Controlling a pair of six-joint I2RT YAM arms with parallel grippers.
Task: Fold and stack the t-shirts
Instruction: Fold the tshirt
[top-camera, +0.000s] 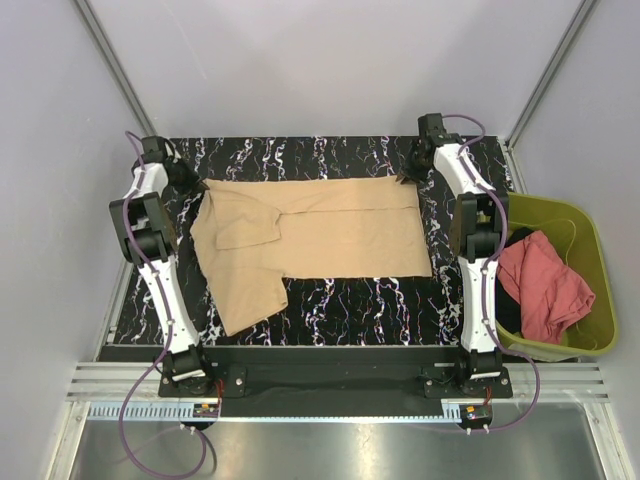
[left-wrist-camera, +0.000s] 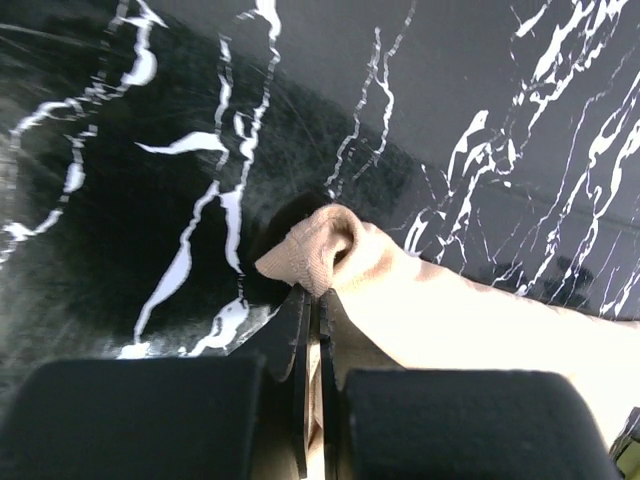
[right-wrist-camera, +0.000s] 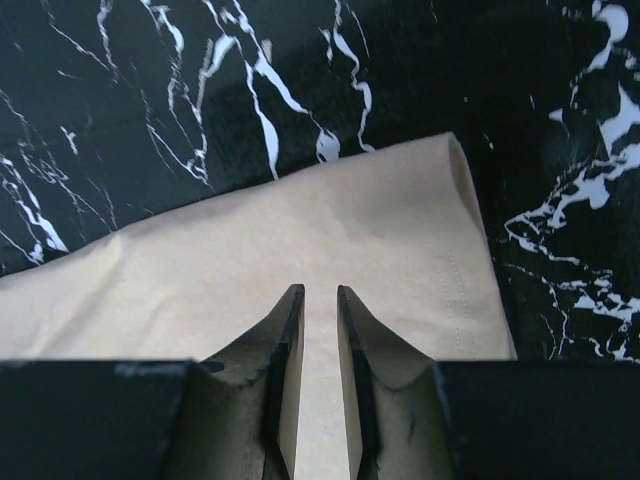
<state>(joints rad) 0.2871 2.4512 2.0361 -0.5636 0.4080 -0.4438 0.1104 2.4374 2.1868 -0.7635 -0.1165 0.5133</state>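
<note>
Left gripper (left-wrist-camera: 312, 305): jaws pressed together, with a bunched corner of the tan shirt (left-wrist-camera: 450, 320) nipped between them.
Right gripper (right-wrist-camera: 315, 300): jaws nearly together with a slim gap; they sit on the shirt's other far corner, but I cannot tell whether cloth is pinched.
Tan shirt: mid-frame in the top view, its far side and one sleeve folded over onto the body, one gripper at its upper-left corner and one at its upper-right. A flap trails toward the lower left.
Table (top-camera: 350, 300): black marble pattern, bare around the cloth.
Red shirt (top-camera: 545, 285): crumpled in the green bin (top-camera: 590, 230) at right of frame, untouched.
Step in hand: by my reading, letting go of both far corners at the end of the first fold of the tan shirt.
Next move: calls for opening both grippers and backing off from the folded far edge, then going for the next fold.
</note>
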